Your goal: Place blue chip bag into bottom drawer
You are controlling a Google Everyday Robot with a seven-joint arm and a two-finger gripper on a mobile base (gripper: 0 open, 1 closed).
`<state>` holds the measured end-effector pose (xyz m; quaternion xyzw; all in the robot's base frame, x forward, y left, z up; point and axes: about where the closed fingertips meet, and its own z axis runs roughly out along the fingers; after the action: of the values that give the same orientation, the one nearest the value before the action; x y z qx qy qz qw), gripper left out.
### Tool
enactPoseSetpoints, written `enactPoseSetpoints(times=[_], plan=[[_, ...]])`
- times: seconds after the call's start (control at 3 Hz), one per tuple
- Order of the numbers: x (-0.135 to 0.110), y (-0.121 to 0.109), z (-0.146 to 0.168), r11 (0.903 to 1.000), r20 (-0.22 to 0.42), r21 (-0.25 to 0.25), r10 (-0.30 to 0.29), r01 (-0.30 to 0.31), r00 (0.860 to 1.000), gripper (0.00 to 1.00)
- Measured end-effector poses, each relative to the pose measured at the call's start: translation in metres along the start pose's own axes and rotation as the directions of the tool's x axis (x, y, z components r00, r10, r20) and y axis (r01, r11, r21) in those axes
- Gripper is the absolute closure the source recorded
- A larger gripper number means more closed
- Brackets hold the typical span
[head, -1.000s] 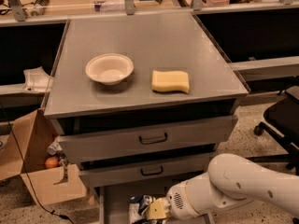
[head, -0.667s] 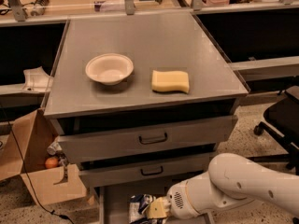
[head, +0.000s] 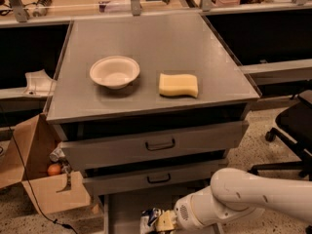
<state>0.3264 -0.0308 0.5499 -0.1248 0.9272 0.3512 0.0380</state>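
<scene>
Down at the open bottom drawer [head: 126, 207], below the two handled drawers, your gripper [head: 164, 222] has its jaws clamped on the blue chip bag [head: 148, 219], over the grey floor.

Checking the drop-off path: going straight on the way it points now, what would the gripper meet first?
The gripper, low over the bottom drawer, points toward the picture's left. The blue chip bag is right at its tip, so that comes first; beyond it probably the drawer's floor, depth unclear.
</scene>
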Motion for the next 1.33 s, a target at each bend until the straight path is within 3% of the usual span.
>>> enactPoseSetpoints(times=[0.33, 1.0, 1.33], plan=[[0.0, -0.027, 0.017, 0.999, -0.015, 0.019, 0.041, -0.041, 0.999, 1.0], [0.004, -0.041, 0.026, 0.9976, -0.013, 0.0, 0.07, -0.07, 0.997, 1.0], [0.006, -0.086, 0.05, 0.9891, -0.014, 0.013, 0.147, -0.147, 0.989, 1.0]])
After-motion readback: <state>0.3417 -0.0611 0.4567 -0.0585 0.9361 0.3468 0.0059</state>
